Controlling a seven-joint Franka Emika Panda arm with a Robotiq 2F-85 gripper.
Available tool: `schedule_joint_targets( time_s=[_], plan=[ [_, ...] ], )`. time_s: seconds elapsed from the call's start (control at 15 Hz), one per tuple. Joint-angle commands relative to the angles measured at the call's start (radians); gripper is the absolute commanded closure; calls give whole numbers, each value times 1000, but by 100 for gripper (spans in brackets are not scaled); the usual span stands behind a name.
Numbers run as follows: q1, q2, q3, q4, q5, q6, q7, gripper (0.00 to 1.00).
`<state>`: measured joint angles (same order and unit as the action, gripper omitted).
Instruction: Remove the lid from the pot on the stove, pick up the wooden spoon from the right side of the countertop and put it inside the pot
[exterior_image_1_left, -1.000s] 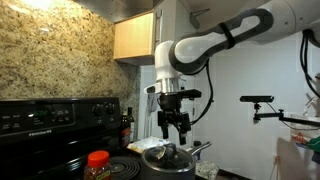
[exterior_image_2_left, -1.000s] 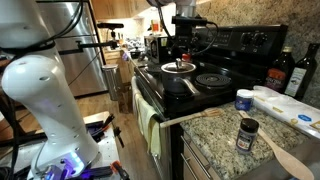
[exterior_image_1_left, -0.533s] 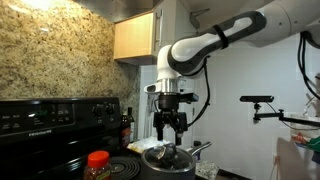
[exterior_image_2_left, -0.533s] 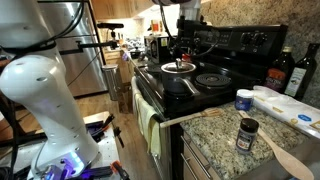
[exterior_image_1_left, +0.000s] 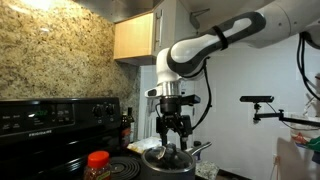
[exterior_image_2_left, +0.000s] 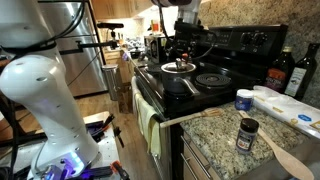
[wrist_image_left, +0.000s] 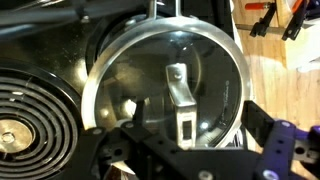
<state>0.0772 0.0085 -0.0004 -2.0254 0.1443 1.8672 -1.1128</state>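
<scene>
I have the stove (exterior_image_2_left: 243, 43) in both exterior views, its dark cooktop carrying the pot (exterior_image_2_left: 178, 70) on a front burner. The arm (exterior_image_1_left: 215, 42) reaches over it and bends straight down. The lid (wrist_image_left: 205, 55) sits on the pot, glass and metal rim filling most of my wrist view, beside a coil burner (wrist_image_left: 25, 125). The gripper (exterior_image_1_left: 173, 140) hangs directly over the lid with its jaws spread wide, one finger (wrist_image_left: 120, 135) on each side of the metal handle (wrist_image_left: 178, 95); I cannot tell if they touch the glass. The spoon (exterior_image_2_left: 288, 160) lies on the granite counter (exterior_image_2_left: 220, 128), well apart from the pot.
</scene>
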Motion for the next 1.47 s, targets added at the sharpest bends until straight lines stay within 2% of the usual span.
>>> schedule_joint_targets(
  time_s=[0.0, 0.47, 0.6, 0.73, 0.8, 1.4],
  plan=[
    [-9, 13, 24, 11, -12, -35, 21, 33],
    [-11, 19, 31, 21, -11, -51, 19, 79],
    [-12, 22, 30, 26, -12, -54, 21, 88],
    [-15, 21, 28, 30, -15, -55, 31, 93],
    [-17, 20, 25, 39, -23, -68, 63, 88],
    [-47, -25, 1, 55, -31, -63, 167, 88]
  ],
)
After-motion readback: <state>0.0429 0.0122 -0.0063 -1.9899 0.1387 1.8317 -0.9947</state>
